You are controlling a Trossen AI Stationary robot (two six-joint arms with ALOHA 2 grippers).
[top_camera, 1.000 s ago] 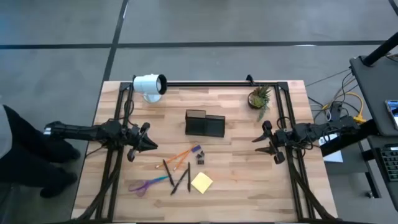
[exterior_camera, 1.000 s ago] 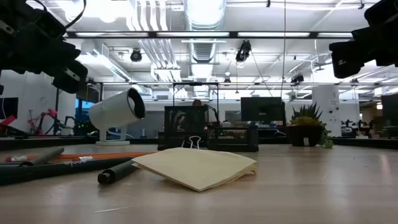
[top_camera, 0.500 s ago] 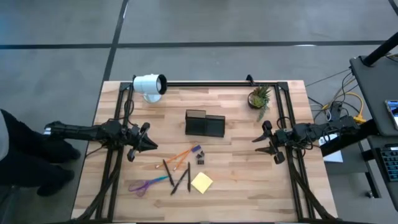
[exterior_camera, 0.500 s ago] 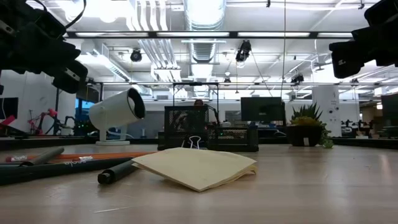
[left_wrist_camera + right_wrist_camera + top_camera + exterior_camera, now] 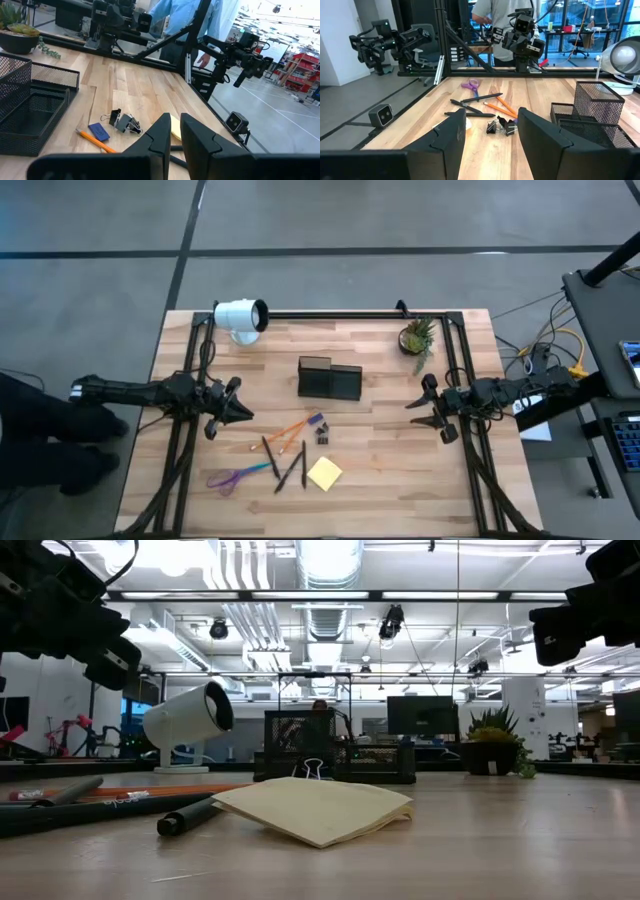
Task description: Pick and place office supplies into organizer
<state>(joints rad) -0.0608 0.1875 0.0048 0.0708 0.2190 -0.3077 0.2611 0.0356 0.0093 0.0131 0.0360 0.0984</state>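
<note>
The office supplies lie loose on the wooden table, near of its middle: orange pencils (image 5: 290, 430), black pens (image 5: 291, 465), purple-handled scissors (image 5: 235, 476), a yellow sticky pad (image 5: 324, 473), dark clips (image 5: 322, 436) and a small purple-blue piece (image 5: 315, 421). The black mesh organizer (image 5: 330, 378) stands beyond them. My left gripper (image 5: 243, 413) hovers shut at the table's left, pointing level toward the supplies. My right gripper (image 5: 413, 406) hovers open at the right, also level. In the wrist views the clips (image 5: 122, 121) and the pencils (image 5: 502, 106) lie ahead of the fingers.
A white cylindrical lamp (image 5: 240, 317) stands at the far left corner and a small potted plant (image 5: 417, 336) at the far right. A black frame (image 5: 330, 314) runs along the far edge. A person (image 5: 492, 15) stands beyond the table's left side.
Both arms have kept still. The person beside the table's left edge has shifted a little toward the near side.
</note>
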